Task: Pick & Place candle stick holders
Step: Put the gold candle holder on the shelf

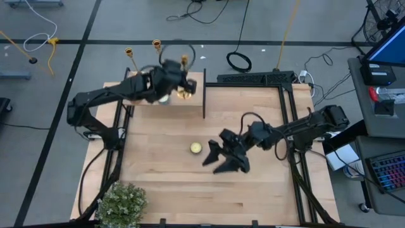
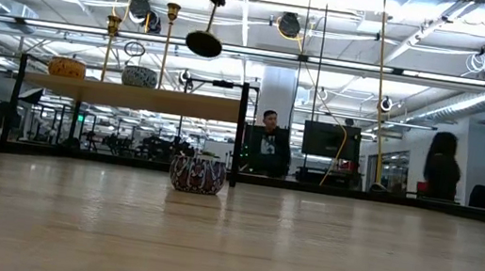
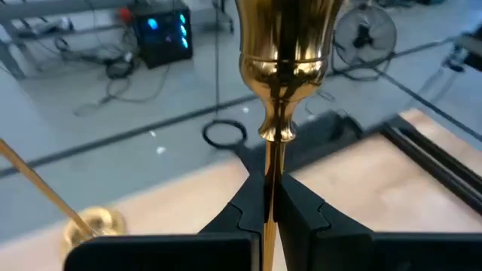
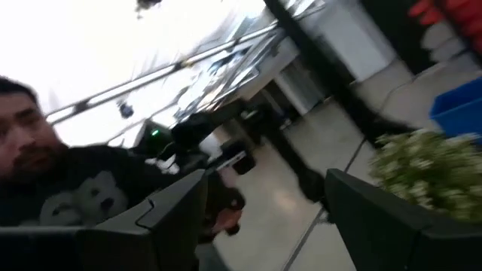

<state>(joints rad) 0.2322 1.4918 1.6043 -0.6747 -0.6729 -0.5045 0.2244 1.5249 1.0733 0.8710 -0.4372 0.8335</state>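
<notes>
right gripper moving over the middle of the table, fingers spread wide, holding nothing. a small yellow candle sits just beside it, untouched. potted plant at the near left corner.

further back, left gripper is up over the shelf at the far left of the table, pinched tight on the thin stem of one candlestick. in the low view its round base hangs in the air, tilted, well above the shelf board. so it's carried, not set down.

two more candlesticks, one and another, stand upright at the shelf's back edge.

risks, my read:
- grip is on a thin smooth stem, so it can swing or slip in the fingers if the arm moves fast.
- base is tilted. set down like that, it lands on its rim and tips.
- it could clip the other two and knock them off the back edge.
- two bowls on the shelf are in the way too.
</notes>
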